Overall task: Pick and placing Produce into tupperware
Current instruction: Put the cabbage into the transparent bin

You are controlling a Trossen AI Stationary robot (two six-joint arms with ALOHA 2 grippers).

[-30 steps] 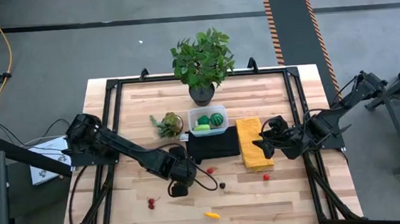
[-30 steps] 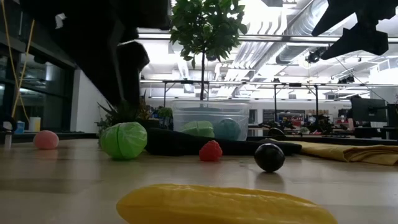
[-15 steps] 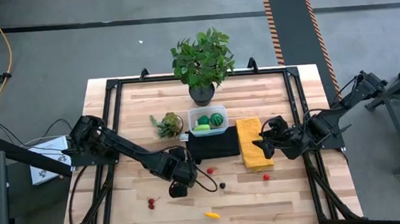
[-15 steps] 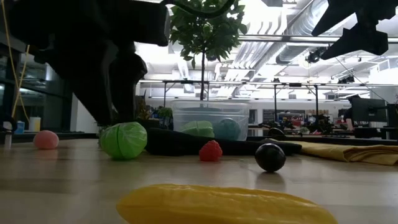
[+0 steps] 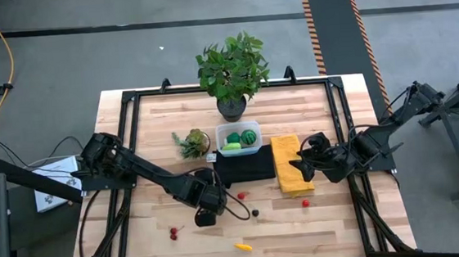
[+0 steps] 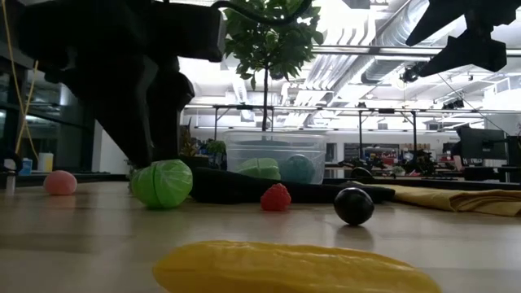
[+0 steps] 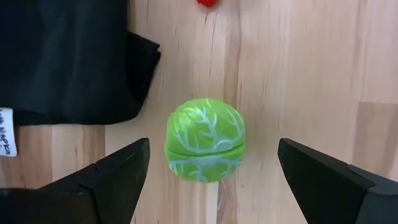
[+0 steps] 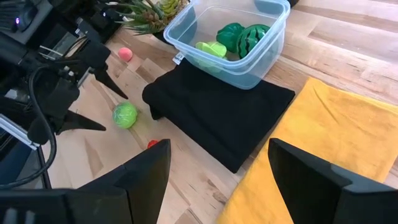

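Note:
A light green leafy ball (image 7: pixel 205 148) of the produce rests on the wooden table by the near left corner of the black cloth (image 7: pixel 62 56). My left gripper (image 7: pixel 211 180) points down over it, open, with one finger on each side and a gap to the ball on both. In the high view the gripper (image 5: pixel 203 217) hides the ball. The tupperware (image 5: pixel 239 137) stands at the black cloth's far edge with green pieces (image 8: pixel 239 37) inside. My right gripper (image 8: pixel 217 186) hangs open over the yellow cloth (image 5: pixel 291 165), holding nothing.
Loose on the table are a red berry (image 5: pixel 240 196), a dark ball (image 5: pixel 255 213), another red piece (image 5: pixel 305 203), cherries (image 5: pixel 173 232) and a yellow piece (image 5: pixel 243 246) near the front edge. A small spiky plant (image 5: pixel 192 141) and a big potted plant (image 5: pixel 231 71) stand farther back.
My left gripper has sunk a little toward the green leafy ball, staying open; the ball has not moved.

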